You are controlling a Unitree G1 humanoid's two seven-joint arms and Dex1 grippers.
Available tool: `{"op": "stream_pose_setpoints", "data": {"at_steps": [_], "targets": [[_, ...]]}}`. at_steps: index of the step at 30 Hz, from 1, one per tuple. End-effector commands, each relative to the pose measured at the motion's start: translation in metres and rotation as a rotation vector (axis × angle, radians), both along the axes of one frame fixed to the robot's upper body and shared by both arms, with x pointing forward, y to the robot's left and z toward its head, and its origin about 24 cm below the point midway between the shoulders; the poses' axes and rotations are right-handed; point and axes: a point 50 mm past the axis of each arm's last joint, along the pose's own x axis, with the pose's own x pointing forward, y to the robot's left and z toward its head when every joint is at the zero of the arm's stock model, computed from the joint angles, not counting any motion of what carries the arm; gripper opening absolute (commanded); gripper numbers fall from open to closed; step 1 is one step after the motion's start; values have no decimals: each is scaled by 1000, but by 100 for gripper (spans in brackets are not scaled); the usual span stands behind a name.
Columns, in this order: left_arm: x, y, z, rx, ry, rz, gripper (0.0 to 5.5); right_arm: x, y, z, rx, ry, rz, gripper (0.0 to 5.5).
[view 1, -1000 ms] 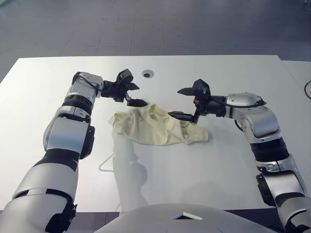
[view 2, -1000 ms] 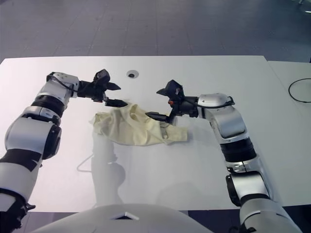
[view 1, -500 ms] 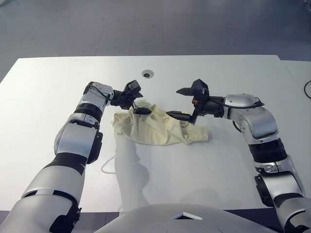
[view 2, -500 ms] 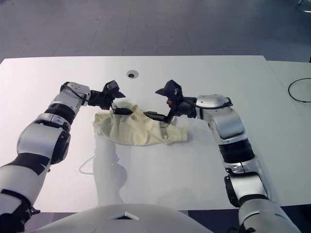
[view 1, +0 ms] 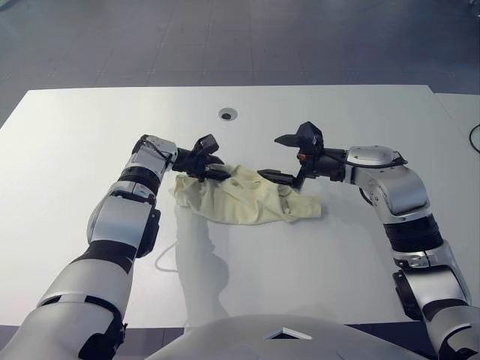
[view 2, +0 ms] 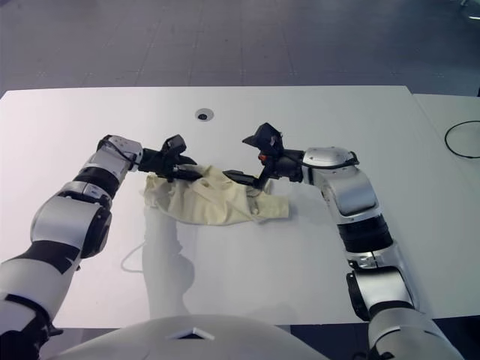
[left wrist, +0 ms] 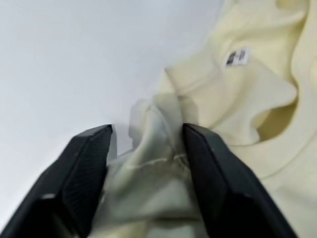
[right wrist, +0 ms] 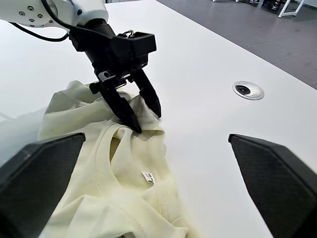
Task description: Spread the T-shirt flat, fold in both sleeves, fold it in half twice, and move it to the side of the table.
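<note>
1. T-shirt (view 1: 247,201), pale yellow, lies crumpled in the middle of the white table (view 1: 75,135), with the collar tag facing up.
2. Your left gripper (left wrist: 148,144) is pinching a bunched fold at the shirt's far-left edge.
3. Your right gripper (view 1: 279,157) is spread wide over the shirt's far-right part, with its lower finger well above the cloth.
4. A round grommet (view 1: 228,114) sits further back, well apart from the shirt.

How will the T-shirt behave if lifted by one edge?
Probably floppy: the T-shirt lies crumpled and bunches in the left gripper. Likely light, since the pinched fold looks thin. It would probably drape and drag rather than lift whole.
</note>
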Motion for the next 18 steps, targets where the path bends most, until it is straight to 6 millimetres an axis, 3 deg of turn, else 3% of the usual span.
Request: {"op": "stream_pose_setpoints", "data": {"at_steps": [1, 12, 18], "targets": [[-1, 1, -2, 16, 3, -12, 190, 2, -3, 1, -4, -3, -23, 540], [3, -1, 8, -23, -23, -22, 5, 19, -37, -13, 2, 172, -210, 540], [4, -1, 27, -178, -58, -80, 1, 18, -36, -8, 84, 240, -203, 540]]}}
